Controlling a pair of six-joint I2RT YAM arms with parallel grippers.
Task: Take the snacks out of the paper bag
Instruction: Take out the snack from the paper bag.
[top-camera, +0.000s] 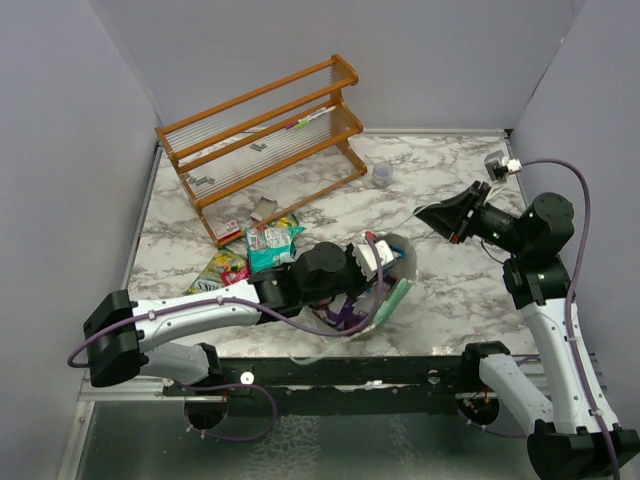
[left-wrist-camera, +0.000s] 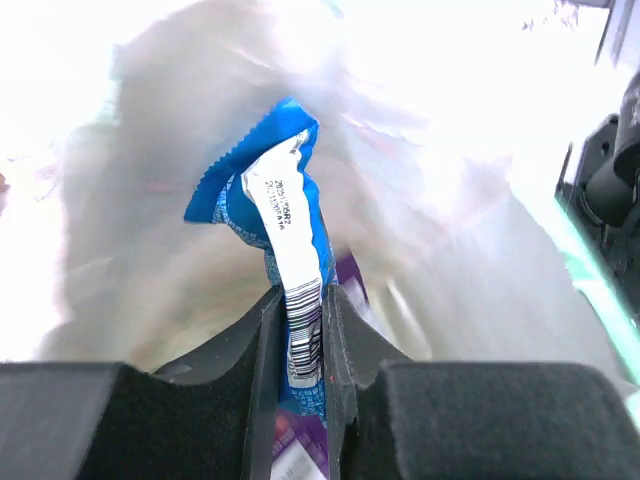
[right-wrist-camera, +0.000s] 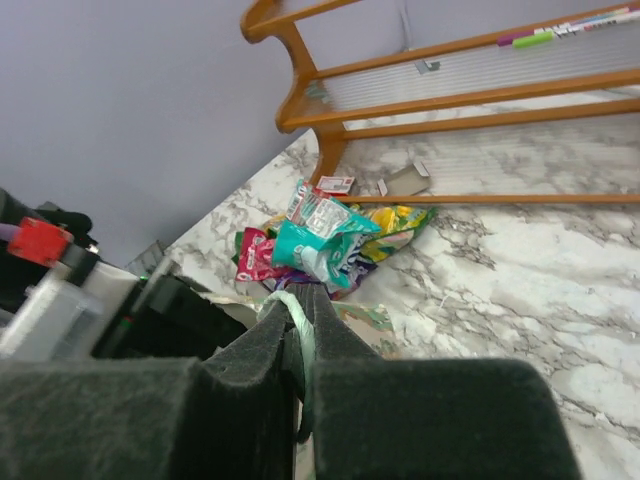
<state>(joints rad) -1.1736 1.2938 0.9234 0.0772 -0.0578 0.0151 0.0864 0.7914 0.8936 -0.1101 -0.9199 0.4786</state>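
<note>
Jaws of the left gripper (left-wrist-camera: 303, 300) stand nearly closed, clamped on the white barcode seam of a blue bar wrapper (left-wrist-camera: 228, 205), which stands upright above the fingertips. That grip on the flat seam looks chosen to give thin foil a firm pinch. The gripper is deep inside the paper bag (top-camera: 398, 292), whose cream walls fill the left wrist view. A purple packet (left-wrist-camera: 350, 278) lies just beneath the wrapper, so at least two snacks are in the bag.

At about 2 o'clock from the bag's mouth, the right gripper (right-wrist-camera: 300, 305) is closed on a pale green strip, apparently the bag's rim. My guess is that it holds the mouth open and keeps the light bag from sliding on the marble table (top-camera: 450, 290) when the other arm lifts out.

At roughly 10 o'clock from the bag lies the unloaded pile: a teal packet (right-wrist-camera: 318, 248) on top, a pink-red packet (right-wrist-camera: 255, 255) touching it and a green-yellow packet (right-wrist-camera: 398, 220) behind. It is near enough for a short carry, yet apart from the bag. Beyond, at 11 o'clock, stands the wooden rack (top-camera: 260, 130).
</note>
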